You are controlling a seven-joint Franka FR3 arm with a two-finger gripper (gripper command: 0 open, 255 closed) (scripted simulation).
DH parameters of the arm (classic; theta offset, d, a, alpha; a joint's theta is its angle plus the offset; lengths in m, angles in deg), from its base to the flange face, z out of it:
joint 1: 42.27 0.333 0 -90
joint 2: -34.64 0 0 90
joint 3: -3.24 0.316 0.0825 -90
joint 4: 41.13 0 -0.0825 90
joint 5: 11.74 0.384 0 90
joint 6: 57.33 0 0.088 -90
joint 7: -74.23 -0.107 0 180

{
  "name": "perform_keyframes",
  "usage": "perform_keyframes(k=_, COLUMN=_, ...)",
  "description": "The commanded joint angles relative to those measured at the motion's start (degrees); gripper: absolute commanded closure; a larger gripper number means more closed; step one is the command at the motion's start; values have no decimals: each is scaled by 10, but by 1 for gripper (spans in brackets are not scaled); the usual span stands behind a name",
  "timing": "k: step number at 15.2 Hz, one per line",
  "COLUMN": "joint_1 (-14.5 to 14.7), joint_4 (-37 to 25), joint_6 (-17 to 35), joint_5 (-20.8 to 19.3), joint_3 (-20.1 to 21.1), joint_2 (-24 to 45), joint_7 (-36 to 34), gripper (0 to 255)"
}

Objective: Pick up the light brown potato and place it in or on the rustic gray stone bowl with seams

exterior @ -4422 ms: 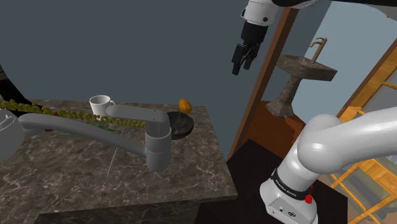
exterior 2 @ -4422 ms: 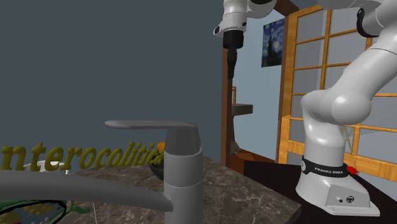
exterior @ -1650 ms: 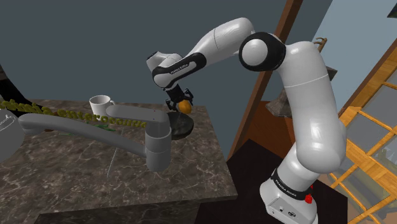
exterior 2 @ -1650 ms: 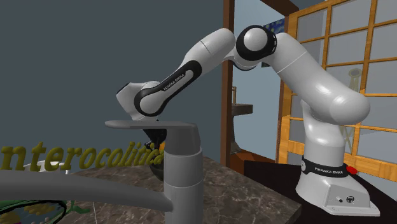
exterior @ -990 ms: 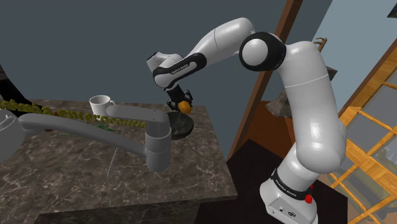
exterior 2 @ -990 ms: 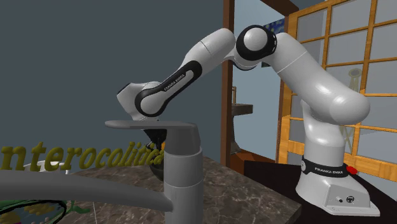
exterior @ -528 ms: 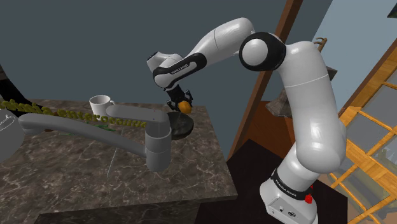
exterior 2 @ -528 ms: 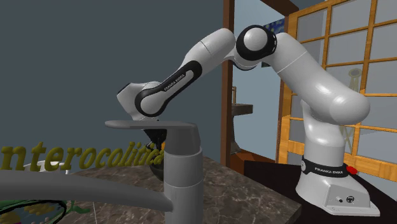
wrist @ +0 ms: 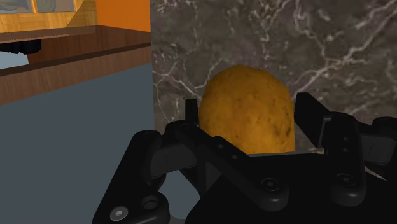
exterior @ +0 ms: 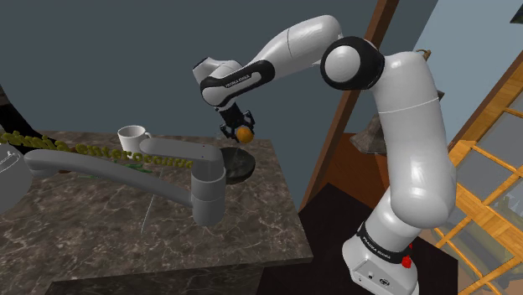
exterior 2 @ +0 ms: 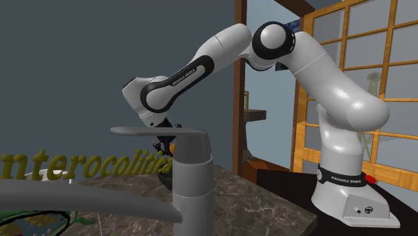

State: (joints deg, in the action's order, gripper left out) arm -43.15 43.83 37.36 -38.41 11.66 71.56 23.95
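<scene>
In the shoulder view, we see the white arm reach over the dark stone counter. Its black gripper is squeezed on the potato, which looks orange-brown. The potato is up in the air and touches nothing but the gripper. In this picture it shows right above the dark gray bowl, which sits on the counter near the far corner. We cannot tell if the potato is straight over the bowl. A gray tap stands in front of the bowl, and a white cup stands well apart, toward this view's left.

In the second exterior view, the arm bends down to the counter. The gripper hangs just behind the flat top of the tap, and the tap hides part of it.

In the wrist view, the potato stands upright in the gripper. The two black fingers press on its sides, one on each side. Behind the potato we see the counter and its edge.
</scene>
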Motion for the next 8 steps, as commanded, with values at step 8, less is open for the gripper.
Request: perform_keyframes(k=8, joint_1=1, joint_4=-19, joint_6=-46, joint_5=5, joint_3=2, joint_2=-31, joint_7=19, gripper=255)
